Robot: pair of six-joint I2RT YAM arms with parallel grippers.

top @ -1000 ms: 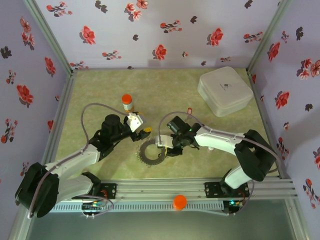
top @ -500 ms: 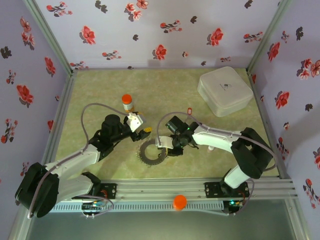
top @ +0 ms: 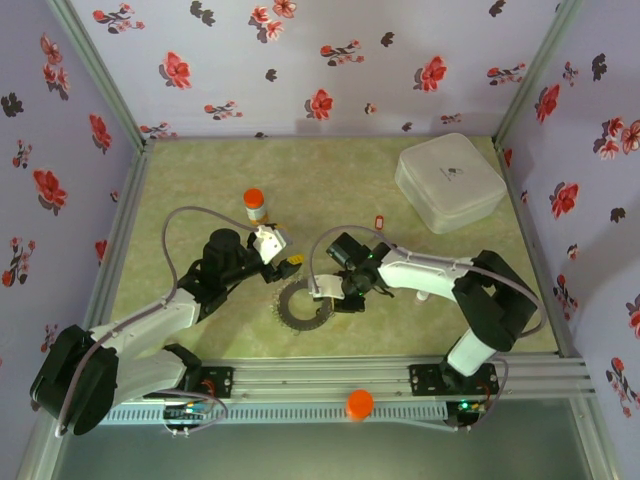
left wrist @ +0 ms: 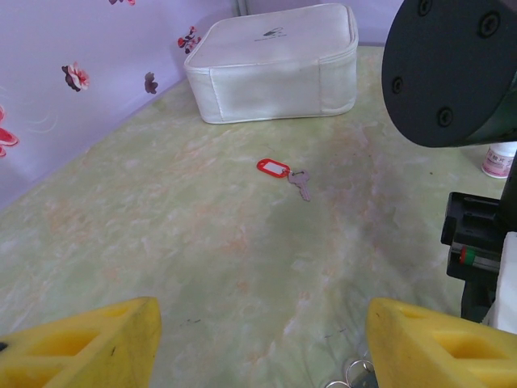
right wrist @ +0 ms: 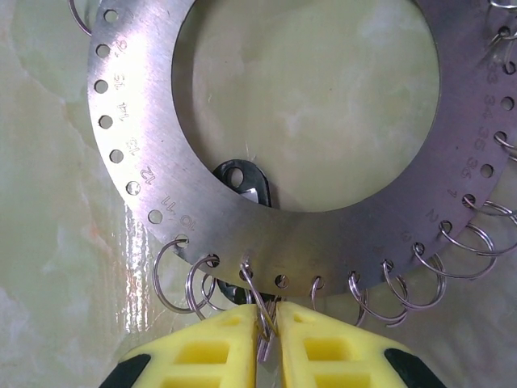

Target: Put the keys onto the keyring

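The keyring [right wrist: 121, 174] is a flat grey ring with numbered holes and small split rings along its rim; it lies on the mat [top: 298, 303]. My right gripper [right wrist: 267, 327] is shut at the ring's right rim. Its yellow fingers [right wrist: 218, 352] pinch one split ring [right wrist: 257, 301] and a thin silvery strip, possibly a key blade. A dark tag [right wrist: 245, 182] pokes out from under the plate. The red-tagged key [left wrist: 284, 171] lies alone further back [top: 379, 221]. My left gripper [left wrist: 258, 356] hangs open over bare mat just behind the keyring [top: 287, 263].
A white case [top: 450, 182] sits at the back right, also in the left wrist view [left wrist: 275, 61]. An orange-capped bottle [top: 255, 205] stands behind the left gripper. The right arm's black joint [left wrist: 452, 69] is close on the left gripper's right side.
The right gripper's fingers have closed onto the split ring, and the right arm has shifted slightly left toward the keyring. The left arm has not moved.
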